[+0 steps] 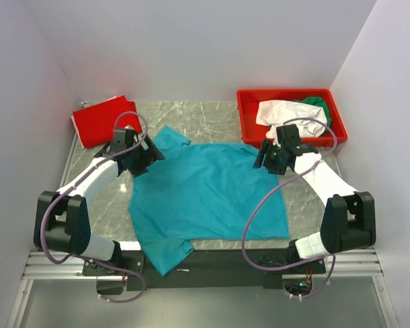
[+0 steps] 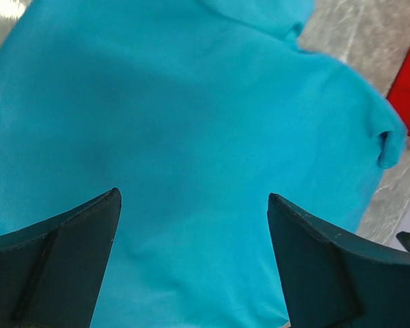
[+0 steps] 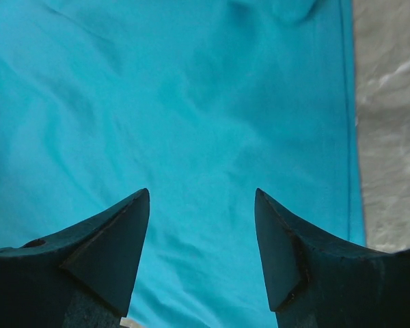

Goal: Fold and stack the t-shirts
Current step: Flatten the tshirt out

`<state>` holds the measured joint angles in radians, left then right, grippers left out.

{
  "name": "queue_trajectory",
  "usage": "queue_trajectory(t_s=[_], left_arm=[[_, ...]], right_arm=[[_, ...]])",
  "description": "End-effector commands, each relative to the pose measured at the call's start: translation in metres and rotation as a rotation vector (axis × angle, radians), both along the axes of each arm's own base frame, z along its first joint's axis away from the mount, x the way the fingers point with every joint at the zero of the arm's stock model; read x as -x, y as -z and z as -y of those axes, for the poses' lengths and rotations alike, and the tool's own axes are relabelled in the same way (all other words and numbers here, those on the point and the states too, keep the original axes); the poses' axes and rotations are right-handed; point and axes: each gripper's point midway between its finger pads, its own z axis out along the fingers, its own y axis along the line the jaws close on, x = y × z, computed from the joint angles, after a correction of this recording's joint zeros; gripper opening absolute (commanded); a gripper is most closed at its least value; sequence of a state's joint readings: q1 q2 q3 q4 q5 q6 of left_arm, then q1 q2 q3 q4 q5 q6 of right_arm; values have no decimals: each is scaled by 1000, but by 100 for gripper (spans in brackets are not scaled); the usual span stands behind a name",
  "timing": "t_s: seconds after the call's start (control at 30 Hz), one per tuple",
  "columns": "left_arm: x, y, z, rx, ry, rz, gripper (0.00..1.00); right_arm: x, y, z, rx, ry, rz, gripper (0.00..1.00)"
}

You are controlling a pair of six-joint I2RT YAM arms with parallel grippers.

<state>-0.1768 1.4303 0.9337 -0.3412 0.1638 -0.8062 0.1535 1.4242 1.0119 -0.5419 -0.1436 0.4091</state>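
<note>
Nearest me, the teal t-shirt (image 1: 205,198) lies spread flat on the table (image 1: 212,113), not yet folded. My left gripper (image 1: 152,153) and right gripper (image 1: 263,158) hover over its far corners, jaws wide apart, holding nothing. Beyond, the red t-shirt (image 1: 102,121) looks folded; the white t-shirt (image 1: 279,113) and green t-shirt (image 1: 317,104) wait in the bin (image 1: 247,126).
</note>
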Motion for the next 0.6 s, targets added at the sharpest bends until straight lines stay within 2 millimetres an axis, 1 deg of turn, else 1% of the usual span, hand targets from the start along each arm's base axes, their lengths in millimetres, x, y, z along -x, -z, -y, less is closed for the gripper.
queue_trajectory(t_s=[0.0, 0.07, 0.1, 0.17, 0.23, 0.27, 0.33, 0.37, 0.4, 0.43, 0.47, 0.57], left_arm=[[-5, -7, 6, 45, -13, 39, 94], [-2, 9, 5, 32, -14, -8, 94], [-2, 13, 5, 30, -18, -18, 94], [-1, 27, 3, 17, -25, -49, 95], [0, 35, 2, 9, -26, -71, 95], [0, 43, 2, 3, -26, -90, 95], [-1, 49, 2, -2, -22, -103, 95], [0, 58, 1, -11, -20, -125, 95], [0, 61, 1, -15, -19, -133, 95], [0, 65, 1, -17, -17, -143, 95], [0, 73, 1, -23, -11, -163, 95], [-3, 84, 2, -31, -6, -186, 95]], right_arm=[[-3, 8, -9, -43, 19, 9, 69], [0, 16, -12, -52, 16, -17, 69], [1, 23, -14, -60, 16, -35, 69], [7, 35, -19, -72, 7, -73, 68], [11, 47, -22, -76, 5, -108, 68], [11, 50, -24, -86, 7, -118, 68], [12, 61, -25, -89, 13, -145, 68], [12, 64, -25, -91, 18, -155, 68], [13, 71, -25, -85, 19, -179, 67], [12, 74, -24, -81, 20, -189, 67], [13, 80, -24, -77, 25, -212, 67], [10, 86, -25, -76, 31, -235, 67]])
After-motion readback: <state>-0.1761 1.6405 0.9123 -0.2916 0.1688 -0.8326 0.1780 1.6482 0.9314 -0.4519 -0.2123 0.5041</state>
